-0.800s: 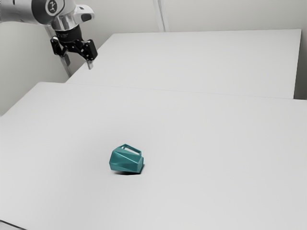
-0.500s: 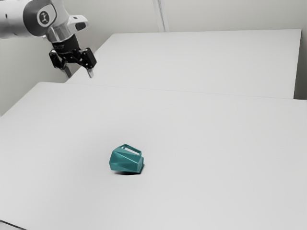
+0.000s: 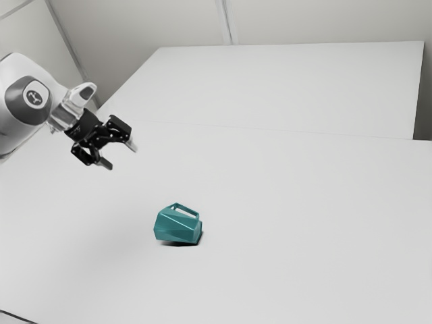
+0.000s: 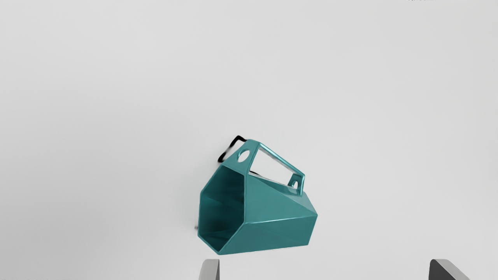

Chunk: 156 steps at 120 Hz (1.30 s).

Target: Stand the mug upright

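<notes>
Evidently, the faceted teal mug (image 3: 178, 225) is being borne on its side by the white table (image 3: 304, 202), its mouth (image 4: 221, 210) facing sideways; the black two-finger gripper (image 3: 120, 156) is being held wide open and empty, above and apart from it; an approach is seemingly being made; next, lowering, gripping and turning the mouth upward are being called for, slipping being guarded against.

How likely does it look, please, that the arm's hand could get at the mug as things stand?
Probably yes: the hand is open, and I see nothing between it and the tipped-over mug, whose handle stands clear of the table.
</notes>
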Tool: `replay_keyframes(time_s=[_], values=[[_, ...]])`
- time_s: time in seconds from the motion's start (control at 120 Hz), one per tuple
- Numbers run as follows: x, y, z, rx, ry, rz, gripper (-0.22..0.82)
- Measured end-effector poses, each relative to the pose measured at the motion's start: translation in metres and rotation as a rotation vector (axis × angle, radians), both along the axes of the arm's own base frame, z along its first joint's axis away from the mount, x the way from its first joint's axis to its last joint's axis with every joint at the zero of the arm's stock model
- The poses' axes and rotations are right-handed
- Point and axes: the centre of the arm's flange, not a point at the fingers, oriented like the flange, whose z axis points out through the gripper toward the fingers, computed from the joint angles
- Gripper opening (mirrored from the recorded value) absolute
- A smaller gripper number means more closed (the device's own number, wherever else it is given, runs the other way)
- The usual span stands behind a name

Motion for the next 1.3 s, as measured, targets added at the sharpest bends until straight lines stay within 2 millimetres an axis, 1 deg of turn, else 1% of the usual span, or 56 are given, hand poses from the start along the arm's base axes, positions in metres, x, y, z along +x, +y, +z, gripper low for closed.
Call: replay_keyframes(time_s=[0.05,0.133,0.2,0.283,0.333,0.375,0.533,0.625,0.708,0.775,0.892,1.092,1.3], values=[[-0.004,0.004,-0.012,-0.035,-0.005,0.021,0.58],[-0.007,0.014,-0.025,-0.071,-0.021,0.049,0.58],[-0.012,0.024,-0.043,-0.115,-0.017,0.075,0.58],[-0.018,0.043,-0.068,-0.151,-0.001,0.097,0.58],[-0.023,0.050,-0.081,-0.167,0.009,0.097,0.59],[-0.028,0.053,-0.090,-0.178,0.013,0.087,0.59],[-0.039,0.062,-0.109,-0.222,0.027,0.013,0.58],[-0.042,0.068,-0.129,-0.271,0.043,-0.004,0.58],[-0.044,0.071,-0.143,-0.303,0.046,-0.027,0.58],[-0.044,0.071,-0.155,-0.330,0.046,-0.045,0.58],[-0.043,0.067,-0.168,-0.379,0.028,-0.076,0.58],[-0.037,0.051,-0.173,-0.420,-0.026,-0.149,0.58],[-0.030,0.033,-0.186,-0.466,-0.067,-0.182,0.58]])
